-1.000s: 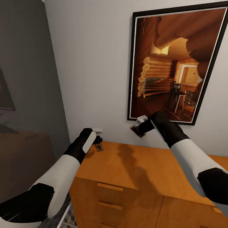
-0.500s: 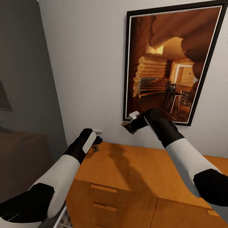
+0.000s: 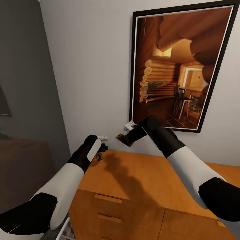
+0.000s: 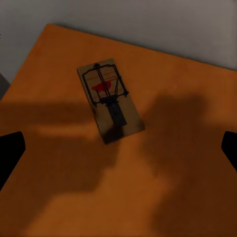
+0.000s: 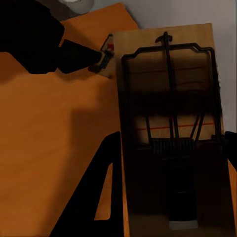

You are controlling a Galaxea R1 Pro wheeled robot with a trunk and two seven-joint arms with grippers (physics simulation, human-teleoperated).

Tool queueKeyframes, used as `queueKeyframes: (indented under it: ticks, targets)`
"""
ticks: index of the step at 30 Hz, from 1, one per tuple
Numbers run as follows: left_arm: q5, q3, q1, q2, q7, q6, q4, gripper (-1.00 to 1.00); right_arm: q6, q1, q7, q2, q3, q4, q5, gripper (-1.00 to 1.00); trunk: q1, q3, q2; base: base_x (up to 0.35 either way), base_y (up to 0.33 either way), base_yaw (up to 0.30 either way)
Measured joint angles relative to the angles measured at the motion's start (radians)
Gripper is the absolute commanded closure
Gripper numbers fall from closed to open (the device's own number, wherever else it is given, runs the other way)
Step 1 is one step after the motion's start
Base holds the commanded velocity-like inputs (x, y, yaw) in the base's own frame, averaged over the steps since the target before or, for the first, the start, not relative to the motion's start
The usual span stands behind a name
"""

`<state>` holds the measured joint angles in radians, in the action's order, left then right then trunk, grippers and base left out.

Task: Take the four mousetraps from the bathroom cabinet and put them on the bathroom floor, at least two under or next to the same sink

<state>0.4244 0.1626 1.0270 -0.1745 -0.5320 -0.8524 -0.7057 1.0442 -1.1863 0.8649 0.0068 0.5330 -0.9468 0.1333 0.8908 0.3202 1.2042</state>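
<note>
One mousetrap (image 4: 109,101), a small brown wooden slab with dark wire and a red mark, lies flat on an orange-brown wooden cabinet top (image 3: 143,176) near its back left corner (image 3: 99,156). My left gripper (image 3: 102,146) hovers just above it, open, with its dark fingertips (image 4: 10,153) far apart on either side. My right gripper (image 3: 125,138) is shut on a second mousetrap (image 5: 168,133), held in the air a little right of the left gripper. The right wrist view also catches the left gripper (image 5: 74,54) over the lying mousetrap (image 5: 106,57). The white cabinet and the sink are out of view.
A large black-framed picture of a log cabin (image 3: 176,70) hangs on the white wall behind the wooden cabinet. Drawer fronts (image 3: 110,206) face me below its top. A dark grey wall (image 3: 23,83) stands at the left. A sliver of patterned floor (image 3: 68,231) shows at the bottom left.
My right gripper has carried its mousetrap leftward and slightly down, closer to the left gripper. The camera shifted a little at first. My left gripper stays over the lying mousetrap.
</note>
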Motion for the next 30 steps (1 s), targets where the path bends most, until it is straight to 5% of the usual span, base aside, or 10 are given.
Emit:
queueKeyframes:
  ticks: [17,24,30]
  targets:
    - [0.002,-0.003,0.0,0.001,-0.003,0.001,0.004,-1.0,0.0,0.0,0.008,0.023,0.01,-0.001,0.001,1.0,0.0,0.0,0.0,0.098,-0.059,0.0]
    - [0.002,-0.003,0.0,0.007,-0.005,-0.003,0.012,-1.0,0.001,0.0,0.01,0.095,0.018,-0.001,-0.006,1.0,0.0,0.0,0.0,0.041,-0.001,0.0]
    - [0.002,-0.003,0.0,0.025,-0.005,-0.007,0.029,-1.0,0.0,0.0,0.008,0.111,0.053,-0.001,0.003,1.0,0.0,0.0,0.0,0.003,0.0,0.0]
